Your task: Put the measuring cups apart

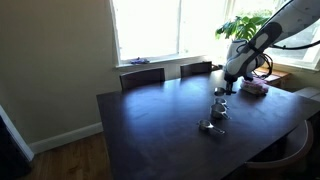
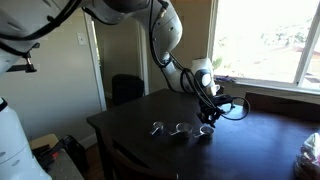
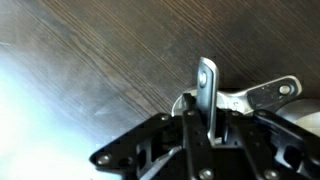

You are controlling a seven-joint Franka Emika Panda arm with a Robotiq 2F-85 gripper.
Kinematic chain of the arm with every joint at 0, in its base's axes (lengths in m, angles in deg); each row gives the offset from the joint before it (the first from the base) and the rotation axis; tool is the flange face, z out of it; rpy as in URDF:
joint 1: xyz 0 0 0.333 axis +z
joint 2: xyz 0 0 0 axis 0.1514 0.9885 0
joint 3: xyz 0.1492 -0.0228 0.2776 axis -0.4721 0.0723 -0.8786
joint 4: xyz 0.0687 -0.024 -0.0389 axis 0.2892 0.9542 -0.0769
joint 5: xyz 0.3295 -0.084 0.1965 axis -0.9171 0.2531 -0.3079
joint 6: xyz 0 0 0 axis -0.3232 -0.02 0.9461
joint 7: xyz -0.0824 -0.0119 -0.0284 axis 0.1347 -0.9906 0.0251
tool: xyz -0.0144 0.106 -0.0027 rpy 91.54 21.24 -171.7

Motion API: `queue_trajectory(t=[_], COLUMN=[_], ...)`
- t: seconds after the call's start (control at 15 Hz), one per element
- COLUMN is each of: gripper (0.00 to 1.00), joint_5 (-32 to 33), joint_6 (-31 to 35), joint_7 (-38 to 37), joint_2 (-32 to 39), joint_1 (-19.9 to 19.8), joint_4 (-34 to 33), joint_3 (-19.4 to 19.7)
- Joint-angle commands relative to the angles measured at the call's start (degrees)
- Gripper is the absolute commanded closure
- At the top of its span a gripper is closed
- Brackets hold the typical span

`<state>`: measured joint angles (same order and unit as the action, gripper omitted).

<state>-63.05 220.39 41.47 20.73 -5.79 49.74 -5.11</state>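
Several small silver measuring cups lie on the dark wooden table. In both exterior views one cup lies nearest the table's front, and another lies beside it. My gripper is low over the table at the far end of that row. In the wrist view my gripper is shut on the upright flat handle of a measuring cup. A second cup's handle points off to the right under it. The bowls are mostly hidden by the fingers.
A pinkish bulky bundle lies near the table's far corner beside the arm. Two chairs stand along the window side. A potted plant stands by the window. A chair back is at the near table edge.
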Motion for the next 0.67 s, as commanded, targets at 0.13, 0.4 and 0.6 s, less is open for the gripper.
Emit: queue_trajectory(t=[0.13, 0.4, 0.6], gripper=[0.99, 0.99, 0.99], joint_5=[1.15, 1.12, 2.24], joint_6=[5.34, 10.66, 18.29], joint_7=[-0.63, -2.98, -5.00], joint_2=[-10.11, -12.84, -14.68], joint_1=[1.53, 3.91, 6.21], joint_4=[14.58, 20.60, 26.06], joint_3=[-1.81, -2.95, -2.46])
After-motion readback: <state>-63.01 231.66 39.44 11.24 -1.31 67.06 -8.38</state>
